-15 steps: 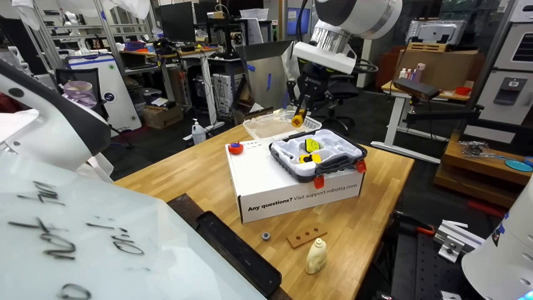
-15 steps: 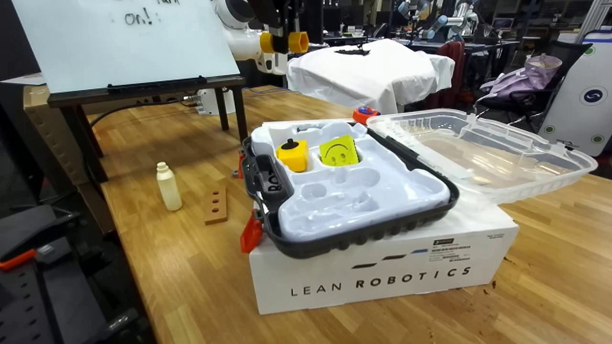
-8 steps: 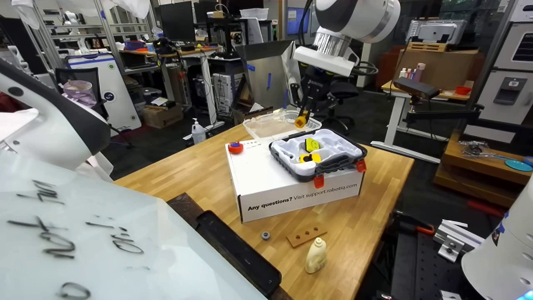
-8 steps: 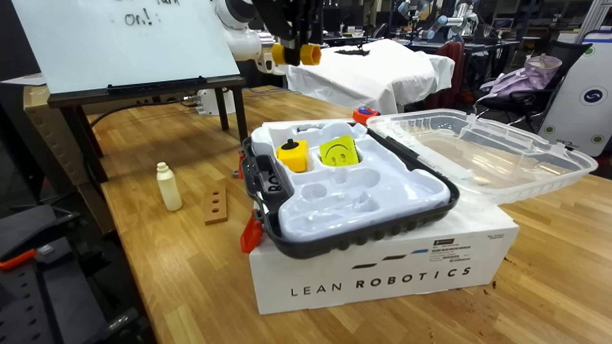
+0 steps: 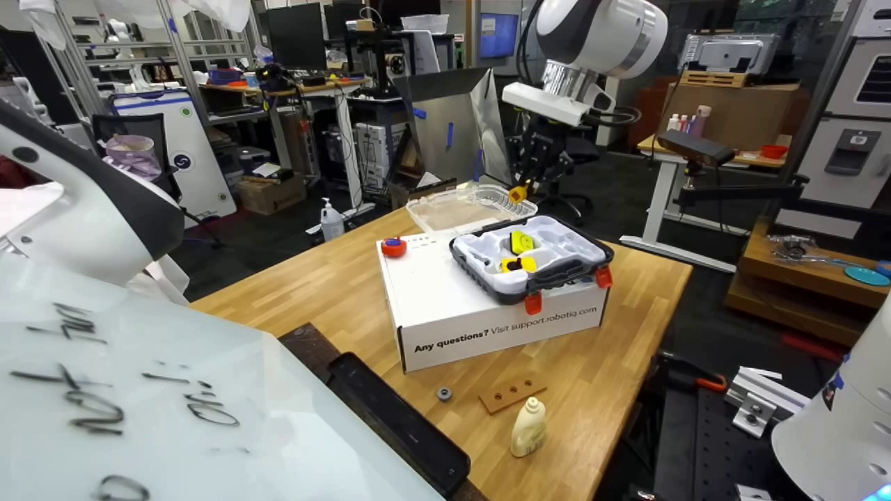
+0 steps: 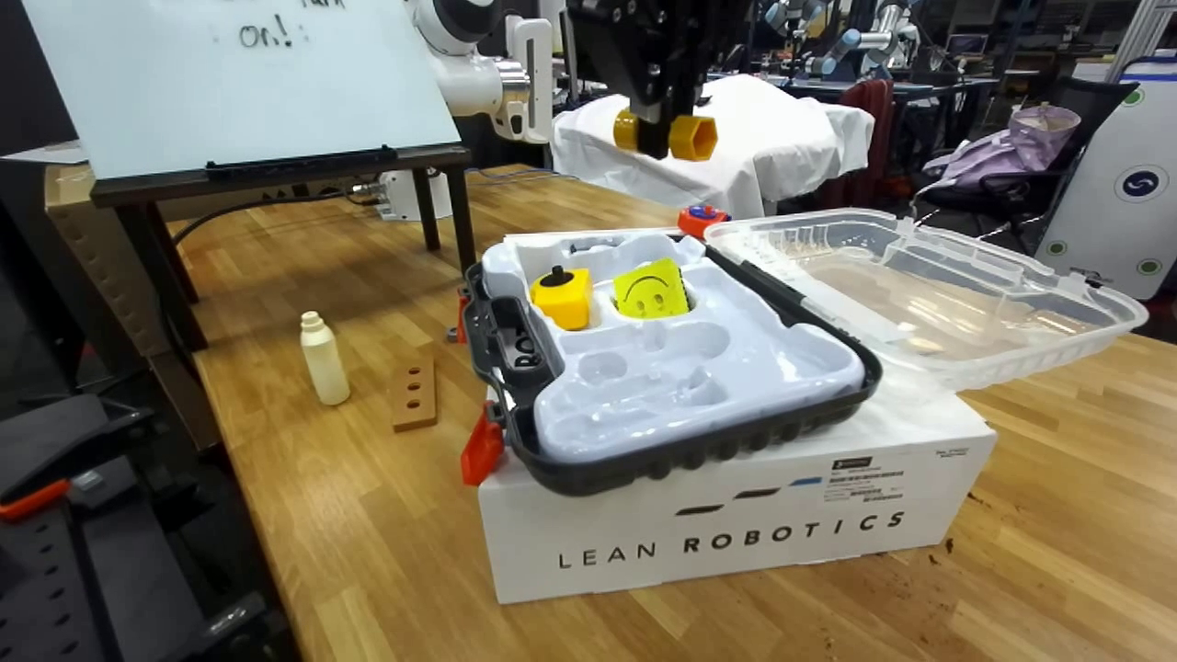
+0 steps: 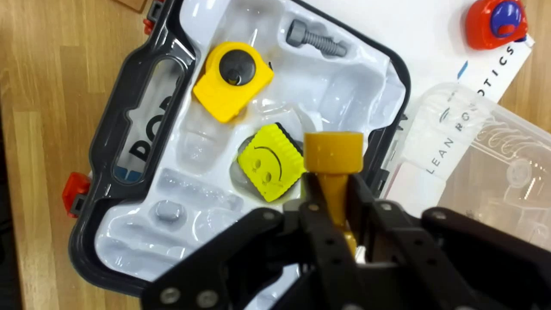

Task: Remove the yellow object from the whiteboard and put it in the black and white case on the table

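Observation:
The yellow object is an amber-yellow piece with flared hexagonal ends; it shows in the wrist view (image 7: 333,153) and in both exterior views (image 5: 517,195) (image 6: 694,138). My gripper (image 7: 331,183) is shut around its narrow middle, with both ends sticking out. The gripper (image 6: 655,138) holds it in the air above the far part of the black and white case (image 6: 782,368), apart from it. The case (image 7: 103,142) lies open on a white box. The whiteboard (image 5: 174,390) with black writing stands apart from the gripper; it also shows in an exterior view (image 6: 248,101).
The case holds a yellow block with a black knob (image 6: 565,299), a lime smiley sponge (image 6: 651,291) and a grey bolt (image 7: 316,38). Its clear lid (image 6: 919,294) lies open. White box (image 6: 736,542) with a red tape measure (image 6: 703,219) on top, cream bottle (image 6: 325,359) and wooden block (image 6: 416,395) sit on the table (image 6: 368,552).
My gripper, still shut on the yellow object, has moved sideways, rightward in both exterior views, and appears lower and larger in one of them. The case and its contents have not moved.

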You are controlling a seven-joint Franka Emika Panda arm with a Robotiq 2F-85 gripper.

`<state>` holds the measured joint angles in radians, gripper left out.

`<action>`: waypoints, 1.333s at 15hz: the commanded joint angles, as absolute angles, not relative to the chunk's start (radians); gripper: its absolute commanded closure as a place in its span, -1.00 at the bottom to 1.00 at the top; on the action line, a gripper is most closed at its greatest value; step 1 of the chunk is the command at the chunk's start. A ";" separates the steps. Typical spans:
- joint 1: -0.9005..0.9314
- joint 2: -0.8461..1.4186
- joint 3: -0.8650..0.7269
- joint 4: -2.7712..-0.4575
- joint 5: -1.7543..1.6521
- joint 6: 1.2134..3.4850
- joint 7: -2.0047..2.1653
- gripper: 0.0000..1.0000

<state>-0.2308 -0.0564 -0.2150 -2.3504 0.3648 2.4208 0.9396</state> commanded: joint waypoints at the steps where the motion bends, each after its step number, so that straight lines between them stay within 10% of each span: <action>1: -0.230 -0.056 -0.215 -2.350 0.364 2.419 0.940 0.64; 20: -0.249 0.132 -0.264 -2.182 0.385 2.383 0.955 0.91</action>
<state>-0.2373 0.0841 -0.2595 -2.2344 0.3675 2.4198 0.9413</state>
